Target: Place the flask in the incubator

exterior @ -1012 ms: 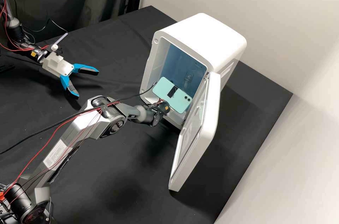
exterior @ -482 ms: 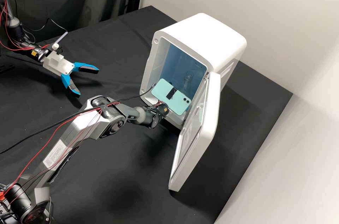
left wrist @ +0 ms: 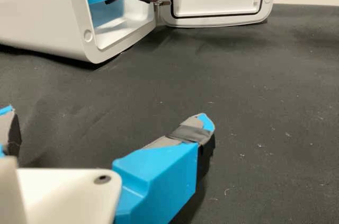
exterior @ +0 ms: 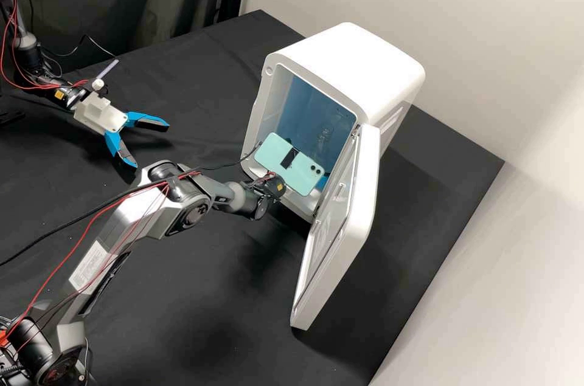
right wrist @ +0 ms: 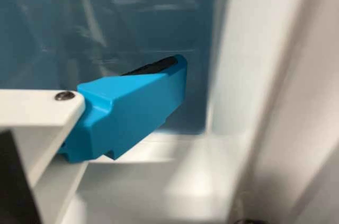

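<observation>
Standing inside incubator [exterior: 340, 64], flask [right wrist: 79, 17] just beyond right end effector [right wrist: 90, 81].

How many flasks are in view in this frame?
1. The clear flask stands inside the open incubator, against its blue back wall. The mint phone at the doorway blocks part of the interior, so another could be hidden.

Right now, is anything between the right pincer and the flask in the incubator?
Nothing visible does. The flask stands at the back of the incubator's blue chamber, and the right pincer is inside the opening, facing it with only open space between them. The door hangs open, off to the side.
</observation>
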